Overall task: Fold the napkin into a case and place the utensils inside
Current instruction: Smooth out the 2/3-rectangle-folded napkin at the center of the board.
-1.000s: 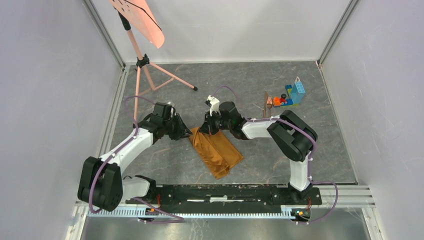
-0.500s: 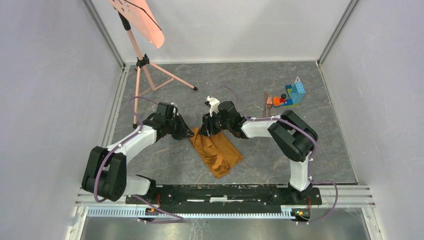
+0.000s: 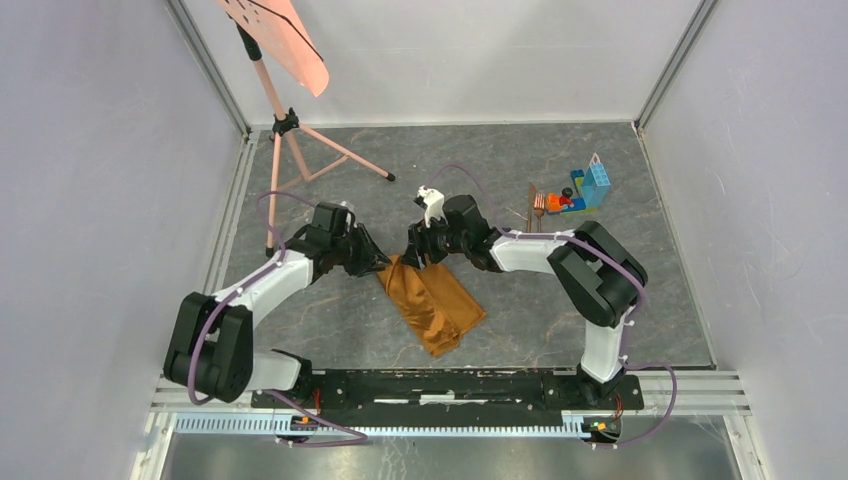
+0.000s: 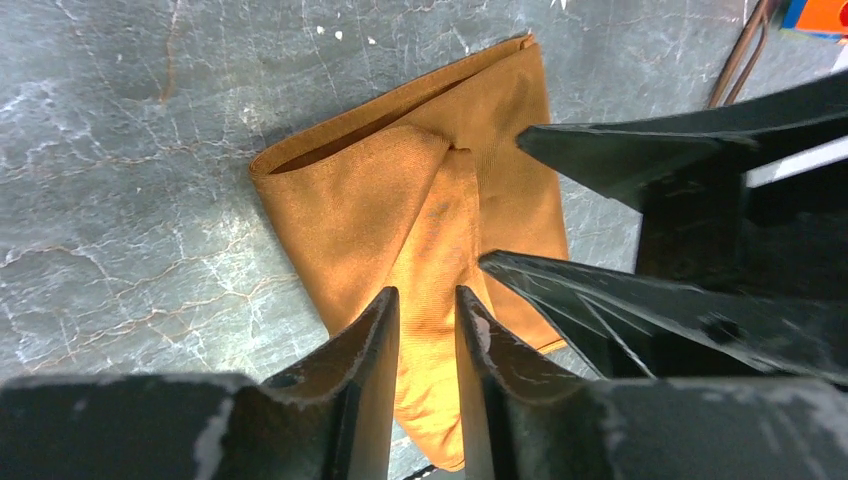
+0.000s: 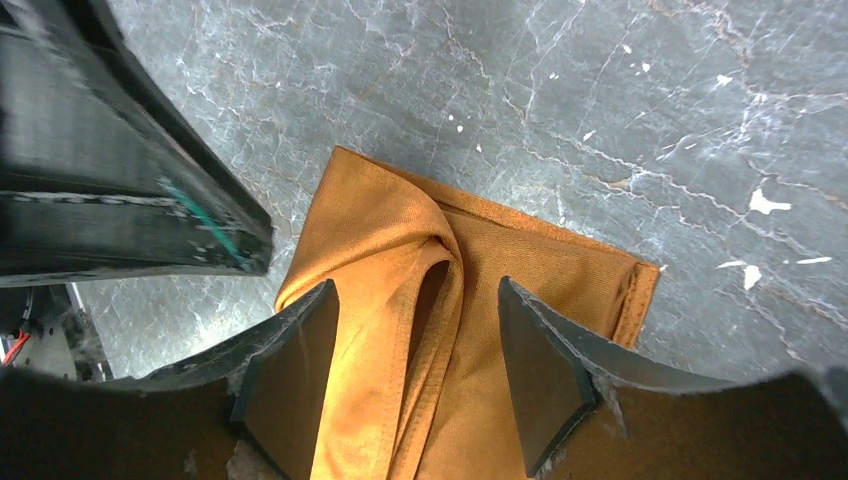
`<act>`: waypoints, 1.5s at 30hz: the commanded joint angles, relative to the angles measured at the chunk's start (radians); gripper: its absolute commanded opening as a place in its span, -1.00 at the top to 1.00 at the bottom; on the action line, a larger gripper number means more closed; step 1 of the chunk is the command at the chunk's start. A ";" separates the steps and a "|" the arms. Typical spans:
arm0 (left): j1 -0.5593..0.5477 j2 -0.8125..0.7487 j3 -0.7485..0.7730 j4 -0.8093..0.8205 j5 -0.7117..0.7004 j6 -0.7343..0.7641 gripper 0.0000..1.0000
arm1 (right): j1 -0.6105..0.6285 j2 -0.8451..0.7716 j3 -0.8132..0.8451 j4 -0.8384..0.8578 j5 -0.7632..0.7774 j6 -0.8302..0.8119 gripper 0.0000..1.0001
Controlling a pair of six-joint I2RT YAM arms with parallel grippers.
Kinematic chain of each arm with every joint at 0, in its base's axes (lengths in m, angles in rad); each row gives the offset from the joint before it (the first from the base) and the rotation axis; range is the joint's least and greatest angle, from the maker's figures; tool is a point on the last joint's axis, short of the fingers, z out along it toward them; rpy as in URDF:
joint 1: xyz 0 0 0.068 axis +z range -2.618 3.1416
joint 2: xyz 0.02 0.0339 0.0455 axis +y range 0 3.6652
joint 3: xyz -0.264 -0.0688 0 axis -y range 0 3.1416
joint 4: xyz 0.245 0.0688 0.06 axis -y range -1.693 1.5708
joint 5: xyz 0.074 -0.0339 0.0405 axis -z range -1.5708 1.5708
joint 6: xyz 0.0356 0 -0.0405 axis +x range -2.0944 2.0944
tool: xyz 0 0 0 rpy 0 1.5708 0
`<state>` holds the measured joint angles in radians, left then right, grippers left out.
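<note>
Top external view: the napkin [image 3: 432,305] lies folded into a long strip on the grey marbled table [image 3: 340,320], roughly mid-table, with its far end right under both claws. The right gripper [image 5: 418,290] is spread wide, straddling a raised fold. The left gripper [image 4: 425,295] has its jaws nearly together over a crease, and I honestly can't tell if it's pinching cloth. The fabric's shiny rust-orange, with hemmed edges and overlapping layers.
</note>
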<state>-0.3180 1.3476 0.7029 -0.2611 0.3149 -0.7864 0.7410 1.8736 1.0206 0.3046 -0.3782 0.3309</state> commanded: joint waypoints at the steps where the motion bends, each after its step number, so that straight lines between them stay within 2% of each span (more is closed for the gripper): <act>1: 0.004 -0.073 -0.019 -0.019 -0.059 0.004 0.29 | 0.000 0.049 0.040 0.096 -0.049 0.000 -0.32; 4: 0.006 -0.096 -0.072 -0.001 -0.096 -0.018 0.27 | -0.001 0.090 0.055 0.125 -0.089 0.029 -0.29; 8: 0.031 -0.101 -0.124 0.036 -0.117 -0.049 0.41 | -0.002 0.118 0.045 0.185 -0.112 0.074 -0.22; 14: 0.089 -0.101 -0.193 0.129 -0.105 -0.092 0.43 | -0.001 0.149 0.027 0.286 -0.160 0.162 -0.17; 16: 0.098 -0.074 -0.207 0.166 -0.094 -0.095 0.47 | 0.000 0.173 0.033 0.325 -0.186 0.198 -0.06; 19: 0.102 -0.009 -0.191 0.164 -0.091 -0.077 0.64 | 0.000 0.191 0.031 0.362 -0.203 0.237 0.12; 22: 0.103 0.019 -0.209 0.201 -0.092 -0.084 0.68 | 0.003 0.203 0.027 0.398 -0.222 0.273 0.27; 26: 0.105 -0.016 -0.250 0.241 -0.100 -0.099 0.70 | 0.013 0.216 0.035 0.427 -0.235 0.299 0.50; 31: 0.104 -0.083 -0.258 0.184 -0.137 -0.078 0.71 | 0.021 0.240 0.048 0.459 -0.251 0.336 0.74; 40: 0.106 -0.198 -0.269 0.102 -0.176 -0.054 0.71 | 0.025 0.283 0.060 0.467 -0.239 0.342 0.82; 45: 0.106 -0.162 -0.230 0.160 -0.008 -0.021 0.68 | 0.026 0.292 0.090 0.412 -0.222 0.305 0.79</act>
<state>-0.2173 1.1664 0.4385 -0.1394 0.1890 -0.8570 0.7593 2.1498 1.0523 0.7174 -0.6044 0.6647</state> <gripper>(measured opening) 0.162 0.098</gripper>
